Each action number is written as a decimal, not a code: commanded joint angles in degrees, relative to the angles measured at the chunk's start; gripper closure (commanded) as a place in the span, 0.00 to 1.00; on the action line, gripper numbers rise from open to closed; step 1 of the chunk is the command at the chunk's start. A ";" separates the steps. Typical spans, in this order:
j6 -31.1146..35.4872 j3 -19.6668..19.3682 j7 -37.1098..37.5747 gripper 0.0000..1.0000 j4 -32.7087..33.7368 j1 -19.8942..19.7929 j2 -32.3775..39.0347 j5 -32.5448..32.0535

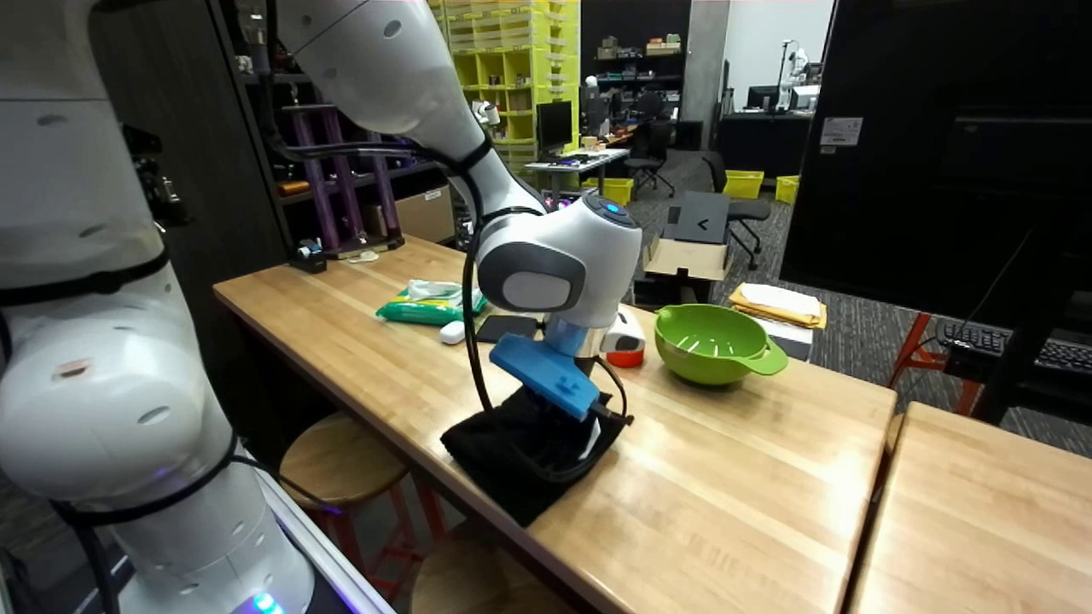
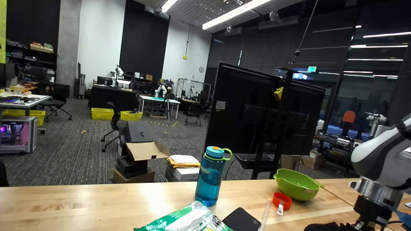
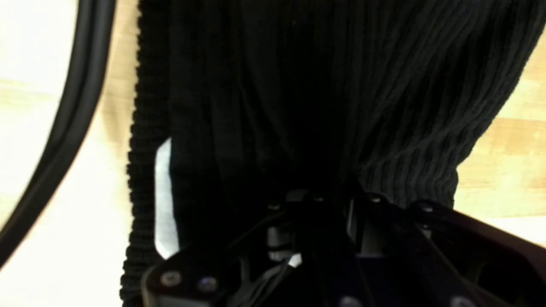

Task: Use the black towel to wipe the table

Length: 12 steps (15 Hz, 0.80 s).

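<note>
While your Robotiq gripper (image 3: 326,200) pinches the black towel (image 1: 503,452), ribbed folds bunched into its narrow grip, the towel lies on the butcher-block table (image 1: 725,520), one corner at the robot-side edge. You have that table running on from there to the gap before the adjoining wooden table (image 1: 990,520). Around you: black cable (image 3: 87,85) curving beside the towel, green bowl (image 1: 695,367) and red cup (image 1: 627,358) toward the far edge, green wipes packet (image 1: 422,312) farther along, blue water bottle (image 2: 210,179) upright behind it in an exterior view.
</note>
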 commanded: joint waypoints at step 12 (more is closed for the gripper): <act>1.28 -5.91 -4.25 0.97 5.27 -5.29 -0.08 -8.39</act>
